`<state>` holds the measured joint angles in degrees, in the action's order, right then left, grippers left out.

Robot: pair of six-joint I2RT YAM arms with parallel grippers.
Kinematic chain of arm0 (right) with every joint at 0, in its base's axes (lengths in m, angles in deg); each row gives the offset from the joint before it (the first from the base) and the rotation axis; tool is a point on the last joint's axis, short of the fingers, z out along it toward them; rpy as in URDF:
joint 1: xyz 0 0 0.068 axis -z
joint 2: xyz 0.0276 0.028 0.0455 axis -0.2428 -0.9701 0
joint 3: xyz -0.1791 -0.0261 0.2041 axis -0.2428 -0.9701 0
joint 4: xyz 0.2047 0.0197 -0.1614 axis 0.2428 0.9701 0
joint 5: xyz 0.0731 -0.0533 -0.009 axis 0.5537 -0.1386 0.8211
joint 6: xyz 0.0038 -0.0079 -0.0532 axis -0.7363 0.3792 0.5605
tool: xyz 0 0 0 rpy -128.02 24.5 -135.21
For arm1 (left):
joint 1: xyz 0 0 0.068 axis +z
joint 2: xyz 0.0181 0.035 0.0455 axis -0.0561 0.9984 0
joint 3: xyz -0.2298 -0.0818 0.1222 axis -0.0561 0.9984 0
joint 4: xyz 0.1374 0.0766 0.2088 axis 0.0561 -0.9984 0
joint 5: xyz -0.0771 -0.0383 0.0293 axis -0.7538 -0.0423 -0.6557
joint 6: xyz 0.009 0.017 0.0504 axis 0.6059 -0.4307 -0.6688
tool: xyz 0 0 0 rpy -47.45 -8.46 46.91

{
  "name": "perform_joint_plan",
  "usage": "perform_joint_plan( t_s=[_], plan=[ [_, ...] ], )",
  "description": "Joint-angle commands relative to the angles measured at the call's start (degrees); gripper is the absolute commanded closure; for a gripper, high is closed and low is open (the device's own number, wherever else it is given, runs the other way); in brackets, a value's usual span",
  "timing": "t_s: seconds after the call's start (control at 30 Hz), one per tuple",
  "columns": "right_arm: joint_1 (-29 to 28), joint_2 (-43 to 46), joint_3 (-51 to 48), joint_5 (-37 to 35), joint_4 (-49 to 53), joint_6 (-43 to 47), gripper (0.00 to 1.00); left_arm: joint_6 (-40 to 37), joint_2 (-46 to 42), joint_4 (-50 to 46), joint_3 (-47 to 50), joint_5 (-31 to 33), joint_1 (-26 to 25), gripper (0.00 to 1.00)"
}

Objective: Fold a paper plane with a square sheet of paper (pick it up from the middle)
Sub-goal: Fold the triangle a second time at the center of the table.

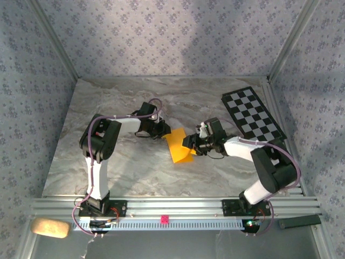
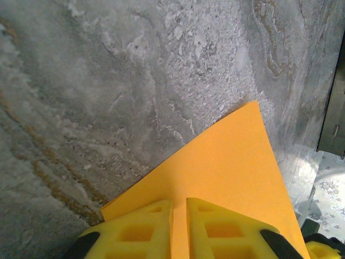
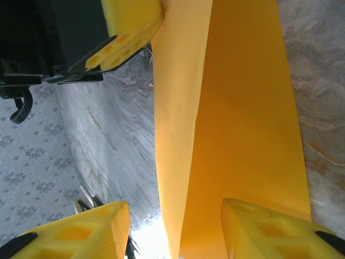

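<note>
Orange paper (image 1: 178, 145) runs lengthwise from far-left to near-right.

Top view: light was soft, from overhead; pale patches lay on the wallpapered back wall (image 1: 178, 38); faint arm shadows fell on the marble desk (image 1: 124, 97). Left wrist view: desk grain was sharp, glare at lower right. Right wrist view: square sheet of paper (image 3: 237, 108) was saturated; bottom edge blown white.

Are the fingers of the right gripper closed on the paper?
No: the right gripper has its fingers wide apart, and the paper runs through the gap between them.
</note>
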<state>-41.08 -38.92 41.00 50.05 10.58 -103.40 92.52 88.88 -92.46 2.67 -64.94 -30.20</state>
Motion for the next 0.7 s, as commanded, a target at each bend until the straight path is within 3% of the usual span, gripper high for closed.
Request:
perform_joint_plan(
  t_s=[0.0, 0.67],
  plan=[
    [0.82, -2.23, 1.94, 5.72, -3.24, 1.04, 0.52, -0.57, 2.3, -2.27, -0.1, 0.29, -0.35, 0.85],
    [2.76, -10.55, 9.2, 9.32, 4.0, 9.04, 0.6, -0.86, 2.82, -2.84, -0.74, 0.27, -0.33, 0.86]
  ],
)
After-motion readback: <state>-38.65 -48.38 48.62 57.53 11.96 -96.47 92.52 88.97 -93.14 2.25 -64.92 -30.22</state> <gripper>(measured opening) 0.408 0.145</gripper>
